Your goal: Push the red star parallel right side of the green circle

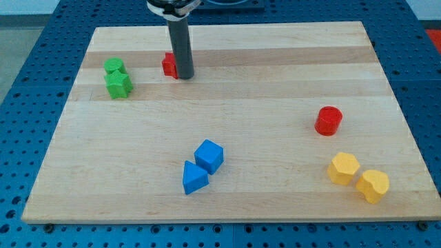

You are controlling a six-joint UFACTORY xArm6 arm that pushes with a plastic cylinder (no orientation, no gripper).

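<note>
A small red block (169, 65), probably the star, lies near the view's top left and is partly hidden behind my rod. My tip (185, 76) rests on the board, touching the red block's right side. Two green blocks sit close together to its left: an upper one (114, 66) whose shape I cannot make out, and a lower star-like one (118, 85). The red block lies level with the upper green block, a bit over two rod's widths to its right.
A red cylinder (329, 120) stands at the view's right. A blue cube (209, 156) and a blue wedge-like block (193, 178) touch at the bottom middle. Two yellow blocks (342, 168) (373, 185) sit at the bottom right. The wooden board (275, 69) ends in a blue pegboard.
</note>
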